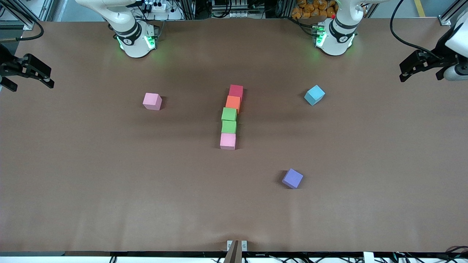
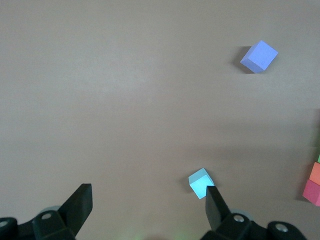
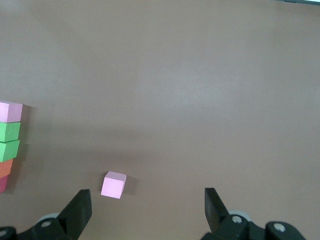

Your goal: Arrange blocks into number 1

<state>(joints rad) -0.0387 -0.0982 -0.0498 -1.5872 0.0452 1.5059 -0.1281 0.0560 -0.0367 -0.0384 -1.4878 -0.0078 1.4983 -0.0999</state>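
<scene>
Five blocks lined up mid-bench; left gripper and right gripper released, waiting at the bench ends.

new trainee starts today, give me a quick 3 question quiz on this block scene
1. True or false: the crimson red block is the column's end nearest the front camera.
2. How many blocks form the column?
3. Which loose cube lies toward the right arm's end of the table: A light blue cube, B purple cube, C pink cube?

Key:
1. False; the pink block is.
2. Five.
3. C.
</scene>
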